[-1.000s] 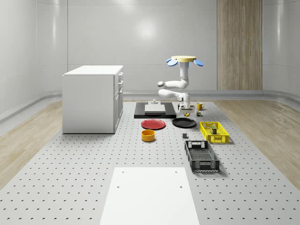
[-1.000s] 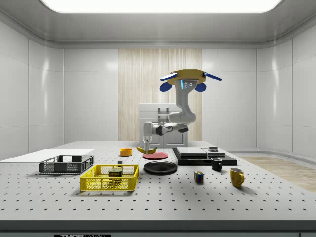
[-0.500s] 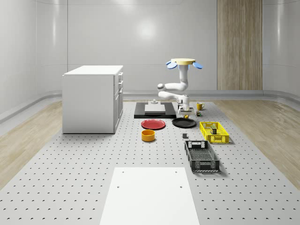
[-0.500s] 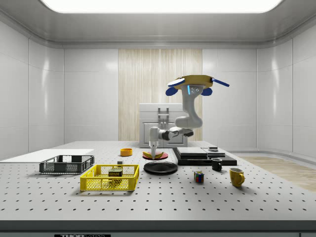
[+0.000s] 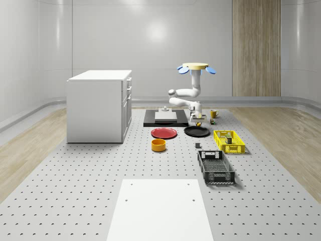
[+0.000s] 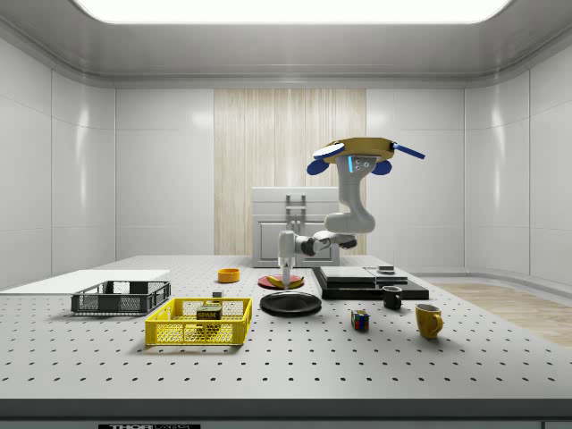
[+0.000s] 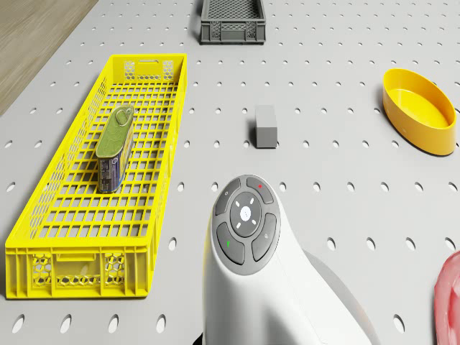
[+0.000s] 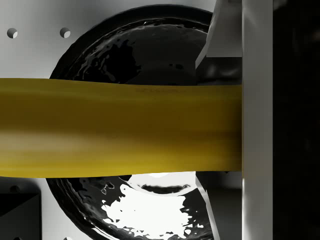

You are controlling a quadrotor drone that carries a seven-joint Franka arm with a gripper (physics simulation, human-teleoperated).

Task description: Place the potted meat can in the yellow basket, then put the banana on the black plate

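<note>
The potted meat can lies inside the yellow basket, which is also on the whole-scene view's right. My gripper is shut on the banana and holds it just above the black plate. One finger presses the banana's end in the wrist view. In the side view the gripper points straight down over the black plate. The drone hovers above the table, behind the plate and over the black slab.
A red plate and a yellow bowl lie to the whole-scene view's left of the black plate. A small grey block and a black crate are near the basket. A mug, a cube and a white cabinet stand further off.
The drone and arm have shifted toward the side view's right, carrying the banana from above the black plate's basket-side edge to further over the plate. The gripper has stayed shut on it.
</note>
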